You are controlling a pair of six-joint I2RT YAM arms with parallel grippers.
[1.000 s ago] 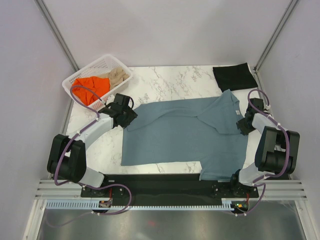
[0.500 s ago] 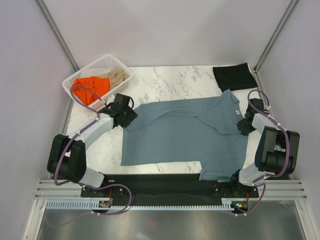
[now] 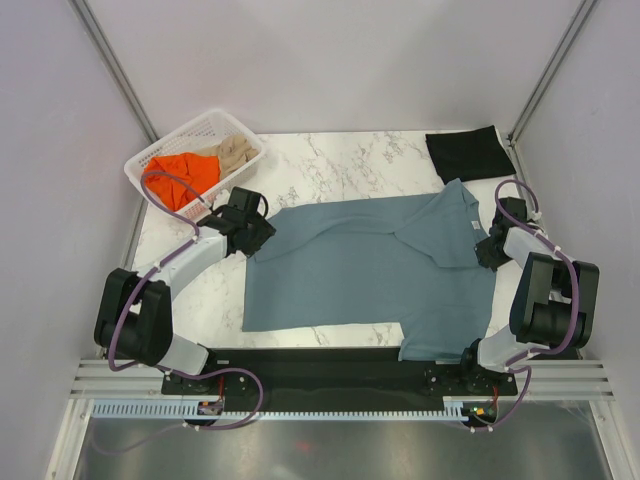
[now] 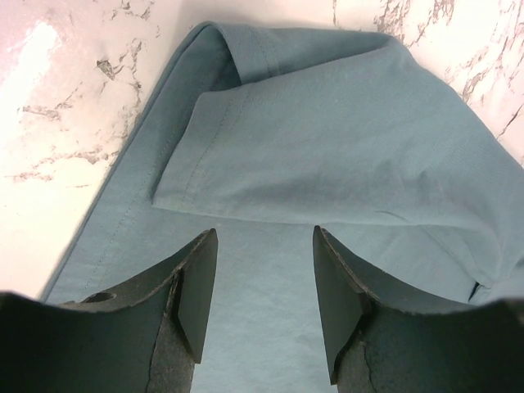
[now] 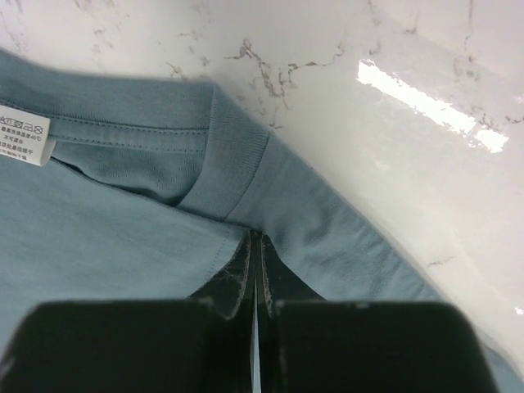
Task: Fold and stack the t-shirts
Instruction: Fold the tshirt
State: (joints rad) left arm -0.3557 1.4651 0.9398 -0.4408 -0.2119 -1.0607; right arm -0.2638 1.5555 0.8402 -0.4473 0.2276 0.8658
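The slate blue-grey t-shirt (image 3: 370, 270) lies spread across the middle of the table, with a sleeve folded in on top. My left gripper (image 3: 258, 236) is open at the shirt's left edge. In the left wrist view, the left gripper (image 4: 264, 246) has its jaws apart over flat cloth, just short of the folded sleeve (image 4: 311, 155). My right gripper (image 3: 487, 250) is at the shirt's right edge. In the right wrist view, the right gripper (image 5: 255, 237) is shut, its tips pinching cloth beside the collar (image 5: 237, 164) and the white neck label (image 5: 24, 135). A black t-shirt (image 3: 468, 153) lies folded at the back right.
A white lattice basket (image 3: 190, 135) at the back left holds an orange shirt (image 3: 183, 171) and a beige shirt (image 3: 236, 152). Bare marble table (image 3: 340, 165) shows behind the blue-grey shirt and to its left. Grey walls close in on both sides.
Almost nothing. The right gripper and the shirt's near right corner have shifted very slightly. The left arm has stayed still.
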